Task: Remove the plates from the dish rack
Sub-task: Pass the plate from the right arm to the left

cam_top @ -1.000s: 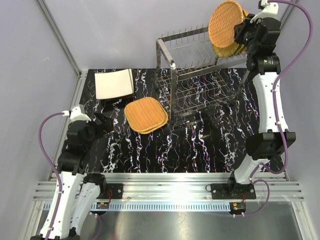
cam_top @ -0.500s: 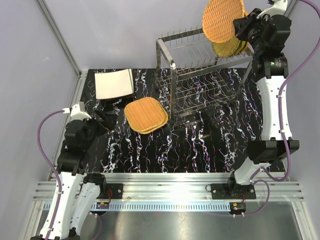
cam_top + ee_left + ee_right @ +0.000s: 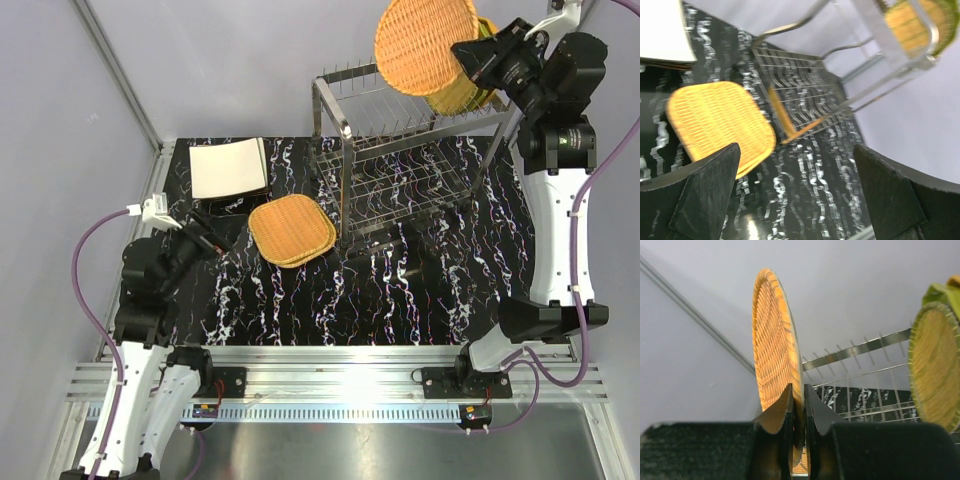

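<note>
Stacks (image 3: 290,230) unloaded at ten o'clock, plates (image 3: 455,97) left in the rack (image 3: 400,170) at one; right gripper (image 3: 470,55) pinches a round plate (image 3: 425,45), left gripper (image 3: 796,180) gapes.

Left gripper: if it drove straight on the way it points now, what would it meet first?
The open left gripper aims past the woven square plate at the dish rack, so probably the rack's lower tier first. Depth is unclear.

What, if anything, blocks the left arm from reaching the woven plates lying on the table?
Likely nothing, so probably yes: the open left gripper sits close beside the woven plates, with nothing visibly between them.
</note>
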Controlling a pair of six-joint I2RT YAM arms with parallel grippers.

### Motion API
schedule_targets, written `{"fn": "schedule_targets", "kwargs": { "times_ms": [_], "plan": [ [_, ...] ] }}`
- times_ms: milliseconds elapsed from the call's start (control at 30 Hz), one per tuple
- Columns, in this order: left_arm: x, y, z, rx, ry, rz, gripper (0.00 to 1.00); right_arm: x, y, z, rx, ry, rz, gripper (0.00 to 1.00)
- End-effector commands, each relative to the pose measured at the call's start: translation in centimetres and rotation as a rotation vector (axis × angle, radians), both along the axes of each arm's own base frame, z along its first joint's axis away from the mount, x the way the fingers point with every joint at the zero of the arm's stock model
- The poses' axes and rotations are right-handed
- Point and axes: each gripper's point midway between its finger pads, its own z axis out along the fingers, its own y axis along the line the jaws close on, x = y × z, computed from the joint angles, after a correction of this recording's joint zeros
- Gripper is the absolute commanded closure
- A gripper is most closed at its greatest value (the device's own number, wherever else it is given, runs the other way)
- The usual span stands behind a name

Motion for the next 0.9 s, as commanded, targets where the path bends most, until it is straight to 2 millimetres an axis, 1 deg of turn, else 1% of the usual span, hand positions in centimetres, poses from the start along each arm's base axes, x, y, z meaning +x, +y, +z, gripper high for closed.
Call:
{"fn": "schedule_targets", "kwargs": {
  "times_ms": [0, 67, 100, 200, 233, 267, 300, 367, 400, 433, 500, 533, 633, 867],
  "plan": [
    [-0.7, -1.9, 4.7, -0.079, -0.120, -0.115, 0.01, -4.1, 2.0, 3.5, 0.074, -0.067, 0.132, 1.00],
    [-0.8, -2.3, 5.4, -0.109, -0.127, -0.139, 0.01, -5.0, 2.9, 3.5, 0.086, -0.063, 0.180, 1.00],
    [-0.8, -2.6, 5.6, -0.120, -0.128, -0.157, 0.01, -5.1, 3.2, 3.2, 0.091, -0.051, 0.195, 1.00],
    [-1.0, -3.3, 6.3, -0.163, -0.133, -0.189, 0.01, -6.2, 4.7, 2.7, 0.095, -0.035, 0.261, 1.00],
    [-1.0, -3.5, 6.8, -0.169, -0.152, -0.200, 0.01, -6.6, 5.2, 2.4, 0.092, -0.026, 0.281, 1.00],
    [-0.8, -3.6, 6.9, -0.174, -0.149, -0.205, 0.01, -7.2, 5.6, 2.4, 0.092, -0.027, 0.297, 1.00],
    [-0.9, -3.9, 7.0, -0.180, -0.149, -0.219, 0.01, -7.5, 6.5, 1.8, 0.089, -0.016, 0.326, 1.00],
    [-1.0, -4.2, 7.6, -0.194, -0.159, -0.235, 0.01, -8.3, 7.3, 1.7, 0.085, -0.014, 0.356, 1.00],
    [-1.0, -4.5, 7.5, -0.199, -0.153, -0.249, 0.01, -8.5, 7.7, 1.3, 0.081, -0.008, 0.372, 1.00],
    [-1.1, -4.7, 7.9, -0.210, -0.162, -0.256, 0.01, -9.0, 8.5, 1.2, 0.078, -0.004, 0.397, 1.00],
    [-1.2, -5.2, 8.1, -0.215, -0.166, -0.273, 0.01, -9.7, 9.4, 0.8, 0.075, 0.005, 0.429, 1.00],
    [-1.3, -5.3, 8.5, -0.222, -0.177, -0.278, 0.01, -10.3, 10.3, 0.6, 0.073, 0.011, 0.456, 1.00],
    [-1.6, -6.1, 8.9, -0.236, -0.187, -0.305, 0.01, -11.1, 11.6, -0.1, 0.061, 0.022, 0.493, 1.00],
    [-1.7, -8.1, 9.3, -0.259, -0.185, -0.363, 0.01, -12.3, 13.3, -1.6, 0.052, 0.057, 0.545, 1.00]
  ]
}}
